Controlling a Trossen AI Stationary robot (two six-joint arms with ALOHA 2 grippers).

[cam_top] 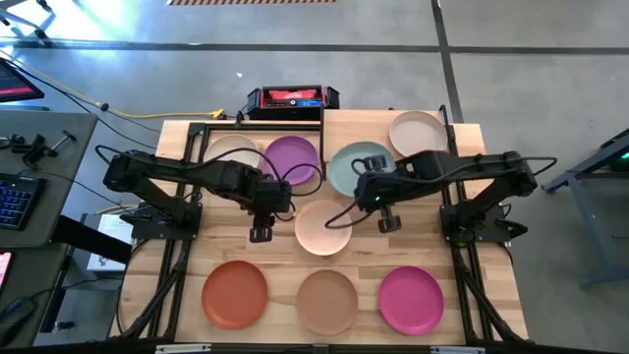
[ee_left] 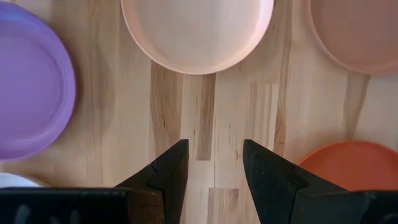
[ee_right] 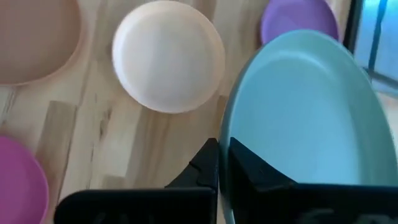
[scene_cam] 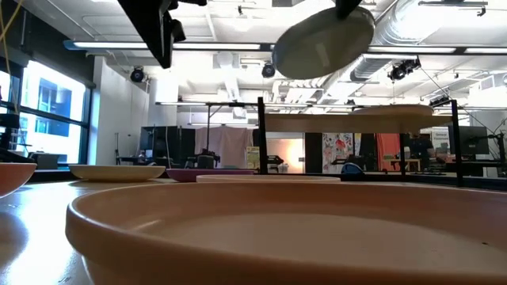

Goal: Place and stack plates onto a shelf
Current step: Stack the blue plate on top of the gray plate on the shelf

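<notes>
tan plate (scene_cam: 261, 229) nearest the low camera, flat on desk | right tool (ee_right: 219, 163) pinches teal plate (ee_right: 305, 118) by its rim, lifted, tilted, short of shelf (scene_cam: 356, 120) | judged rigid, light, smooth; rim grip may slip | left tool (ee_left: 214, 163) open, empty, over desk (ee_left: 205, 118) near pink plate (ee_left: 196, 31)

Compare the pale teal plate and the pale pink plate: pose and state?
The round matte pale teal plate is gripped at its rim by the right gripper, lifted off the table and tilted in the low view; the round matte pale pink plate lies flat on the wooden tabletop, untouched. The teal one hangs near the table's far side; the pink one sits mid-table ahead of the open left gripper. Both look equal in size and shape.
</notes>
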